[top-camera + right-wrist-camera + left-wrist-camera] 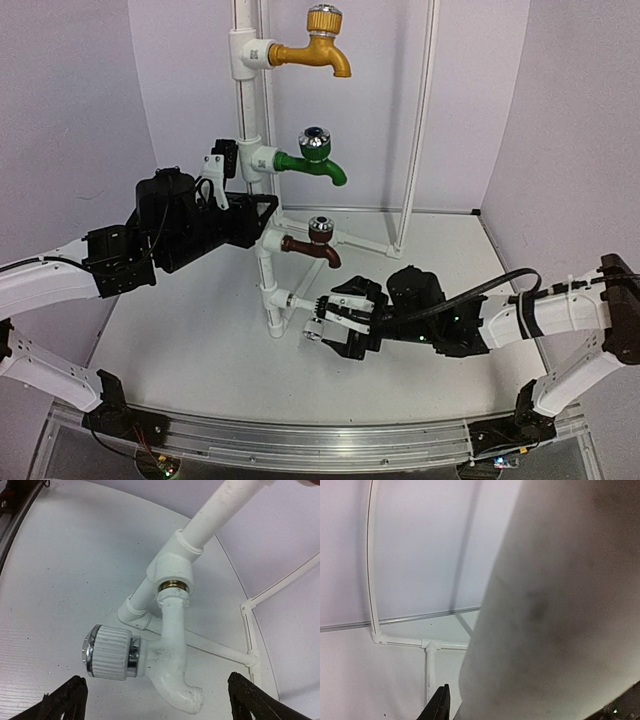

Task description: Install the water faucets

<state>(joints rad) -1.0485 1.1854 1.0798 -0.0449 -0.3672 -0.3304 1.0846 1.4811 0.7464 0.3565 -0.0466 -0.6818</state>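
Note:
On an upright white pipe (243, 110) hang a yellow faucet (312, 52), a green faucet (316, 160) and a brown faucet (314, 246). The white faucet (313, 326) (167, 655) sits with its inlet in the lowest T-fitting (172, 570); its knob points sideways. My right gripper (338, 325) (160, 702) is open, a fingertip on each side of this faucet, not touching it. My left gripper (255, 212) is shut on the pipe (560, 605) between the green and brown faucets. The pipe fills its wrist view, where only one fingertip (440, 706) shows.
A thin white pipe frame (412, 130) stands behind the faucet pipe, with base pipes (365, 243) on the white table. Pale walls close in the back and sides. An aluminium rail (300, 440) runs along the near edge between the arm bases.

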